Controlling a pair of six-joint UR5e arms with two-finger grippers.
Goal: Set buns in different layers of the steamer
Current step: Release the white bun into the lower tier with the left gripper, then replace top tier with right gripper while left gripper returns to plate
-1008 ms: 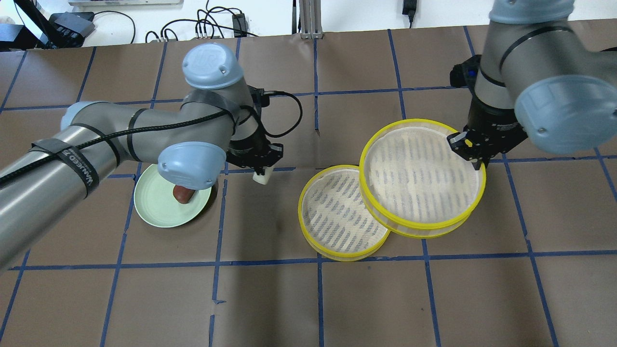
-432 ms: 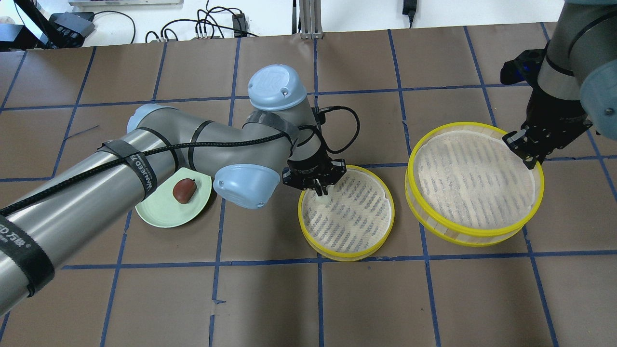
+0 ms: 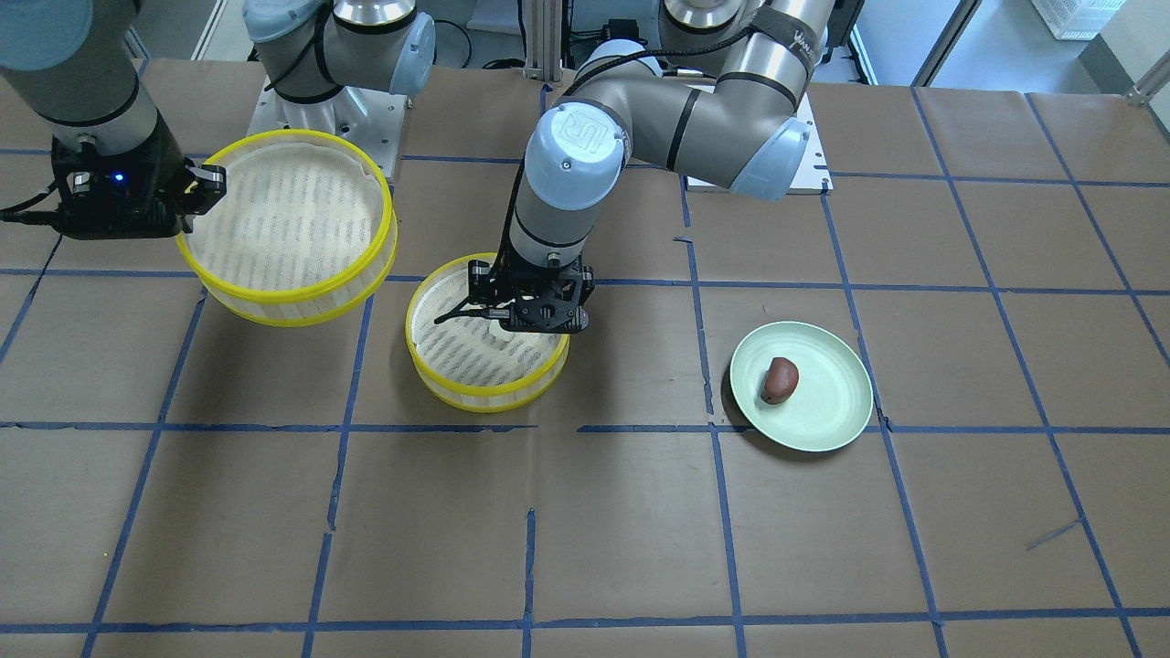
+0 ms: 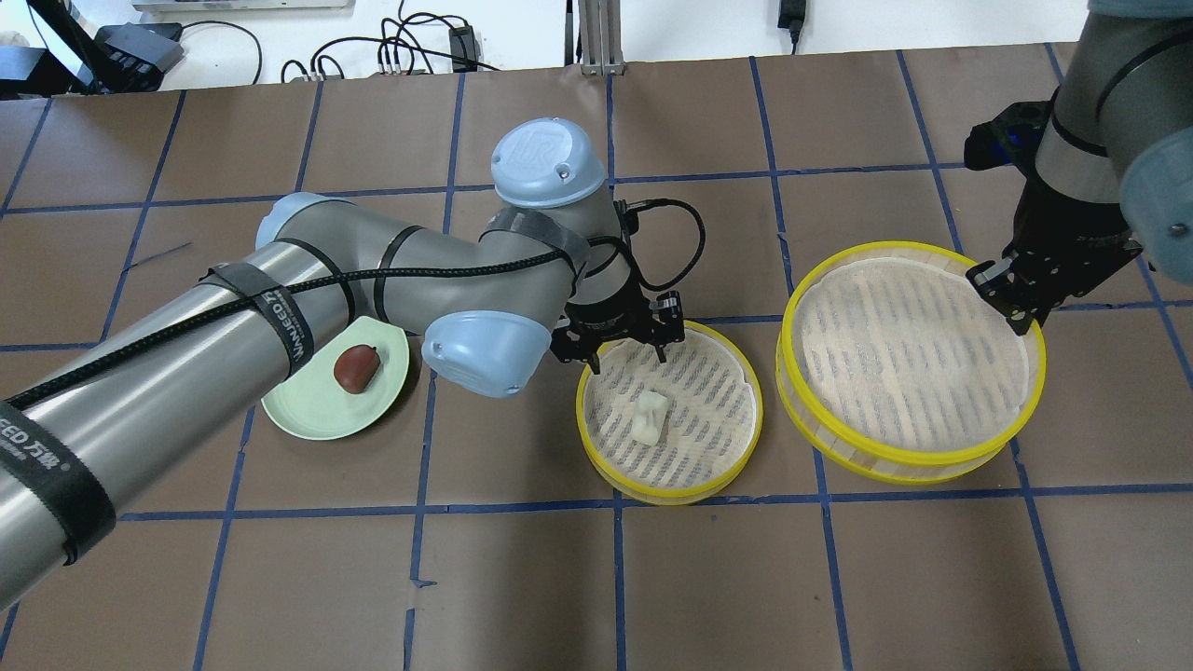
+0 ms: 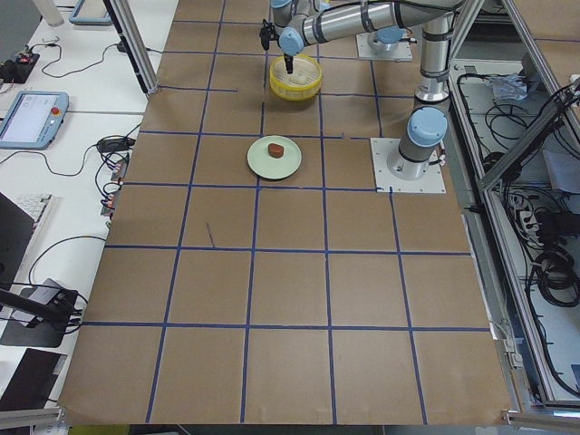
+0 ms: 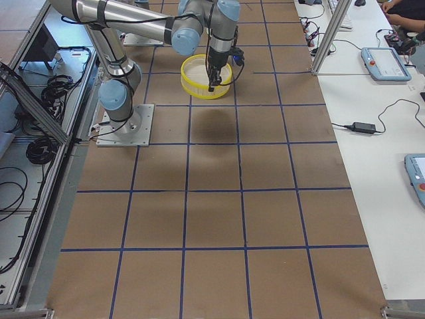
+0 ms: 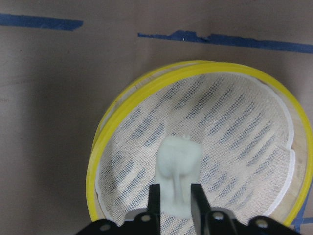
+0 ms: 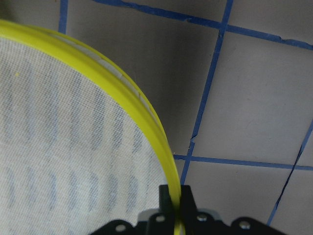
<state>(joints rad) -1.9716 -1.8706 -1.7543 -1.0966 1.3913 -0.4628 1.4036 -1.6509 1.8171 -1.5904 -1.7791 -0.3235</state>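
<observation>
The white bun (image 4: 650,415) lies on the liner of the lower steamer layer (image 4: 671,489), which stands on the table. My left gripper (image 4: 629,358) is open just above that layer's far side, its fingers clear of the bun; the left wrist view shows the bun (image 7: 178,159) below the fingertips. My right gripper (image 4: 1016,312) is shut on the yellow rim of the upper steamer layer (image 4: 792,317) and holds it, empty and slightly tilted, to the right of the lower one. The reddish-brown bun (image 4: 356,366) lies on the green plate (image 4: 308,415).
The plate sits left of the lower layer, partly under my left arm's elbow (image 4: 480,349). The table is brown paper with blue tape lines (image 4: 615,508). Cables and boxes (image 4: 410,56) lie beyond the far edge.
My left gripper carried the white bun from beside the plate to the lower layer and let it go. My right gripper moved the upper layer further right, away from the lower one.
</observation>
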